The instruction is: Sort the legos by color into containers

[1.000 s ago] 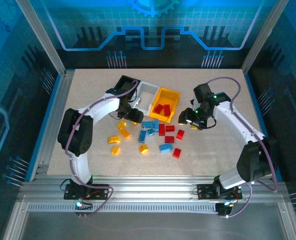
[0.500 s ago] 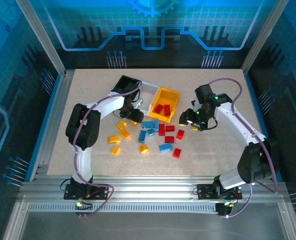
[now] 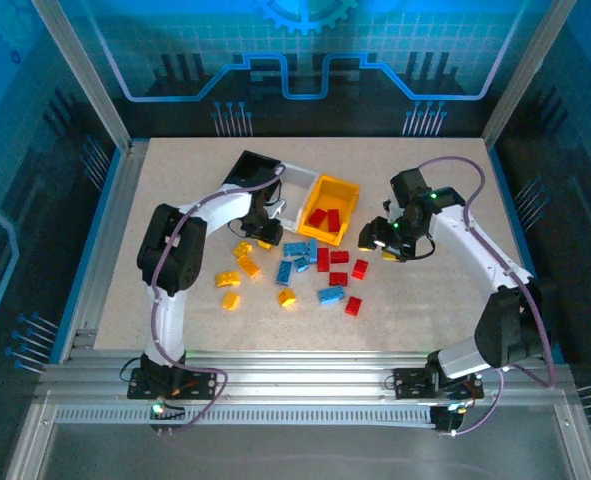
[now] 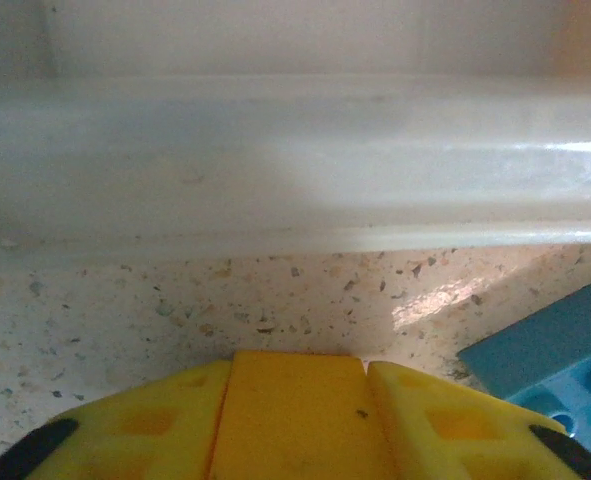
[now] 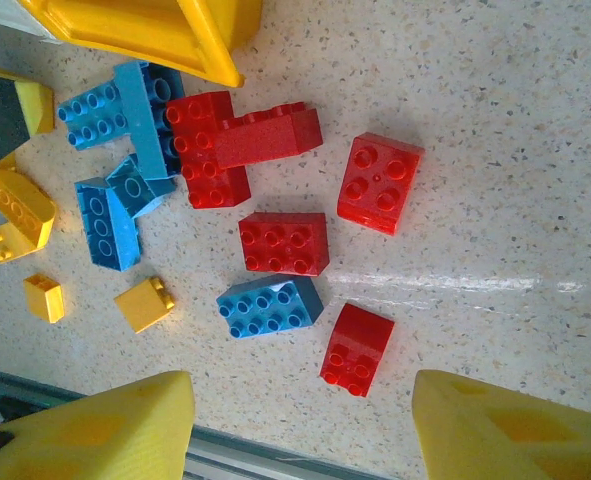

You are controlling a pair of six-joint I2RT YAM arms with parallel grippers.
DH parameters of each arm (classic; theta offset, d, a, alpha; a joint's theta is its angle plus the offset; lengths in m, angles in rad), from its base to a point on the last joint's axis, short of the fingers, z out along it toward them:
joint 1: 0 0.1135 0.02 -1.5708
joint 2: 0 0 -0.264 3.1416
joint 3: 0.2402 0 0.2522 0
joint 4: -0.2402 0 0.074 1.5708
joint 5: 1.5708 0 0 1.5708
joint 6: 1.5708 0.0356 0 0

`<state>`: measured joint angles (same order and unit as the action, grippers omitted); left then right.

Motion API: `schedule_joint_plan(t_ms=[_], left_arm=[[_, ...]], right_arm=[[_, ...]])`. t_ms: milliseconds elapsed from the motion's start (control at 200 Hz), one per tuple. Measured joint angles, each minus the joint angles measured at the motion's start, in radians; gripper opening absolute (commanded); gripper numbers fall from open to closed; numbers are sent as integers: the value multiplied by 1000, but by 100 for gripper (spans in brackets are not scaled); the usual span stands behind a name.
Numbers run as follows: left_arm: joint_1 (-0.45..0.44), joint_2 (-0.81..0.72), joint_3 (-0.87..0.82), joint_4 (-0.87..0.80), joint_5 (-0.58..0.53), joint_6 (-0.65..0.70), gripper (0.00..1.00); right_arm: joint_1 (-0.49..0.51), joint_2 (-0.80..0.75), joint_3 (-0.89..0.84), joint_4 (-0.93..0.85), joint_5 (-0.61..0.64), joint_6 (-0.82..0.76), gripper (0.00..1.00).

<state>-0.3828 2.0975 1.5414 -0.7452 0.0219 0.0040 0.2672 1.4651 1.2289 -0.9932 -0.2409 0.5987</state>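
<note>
At the near edge, aluminium rails carry both arm bases. Beyond them lies the surface, a pale speckled board with a blue strip down its left side.

The loose legos lie scattered around its middle. The yellow ones sit toward the scatter's 9 o'clock, the light blue in the centre and the red toward 3 o'clock.

The right hand hangs just off the scatter's 2 o'clock side. In its wrist view the fingers stand wide apart with nothing between them, above red, blue and yellow bricks lying flat on the speckle.

The left hand is low at the scatter's 11 o'clock, just in front of the white bin. Its wrist view shows both fingers pressed together on a yellow brick. The white wall fills the view just beyond the brick, and a light blue brick lies on the surface at 4 o'clock.

Farther back, three bins stand in a joined, slanted row. The black bin is at the 10 o'clock end, the white one in the middle and the yellow bin at the 4 o'clock end. The yellow bin holds red bricks.

Behind the surface rises a dark back wall with glowing blue lines and a gear outline at 12 o'clock. Aluminium posts slant up at either side.
</note>
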Motion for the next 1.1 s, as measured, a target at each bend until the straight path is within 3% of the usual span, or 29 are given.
schedule_joint_plan(t_ms=[355, 695, 860, 1101], left_arm=[[5, -122, -104, -1, 14, -55, 30], [124, -375, -167, 50, 230, -263, 31], [156, -338, -100, 95, 312, -385, 31], [158, -151, 114, 168, 356, -526, 31]], right_arm=[[2, -8, -48, 52, -5, 20, 61], [46, -8, -128, 127, -13, 65, 62], [48, -8, -150, 150, -14, 79, 62], [48, -40, -198, 149, -5, 82, 65]])
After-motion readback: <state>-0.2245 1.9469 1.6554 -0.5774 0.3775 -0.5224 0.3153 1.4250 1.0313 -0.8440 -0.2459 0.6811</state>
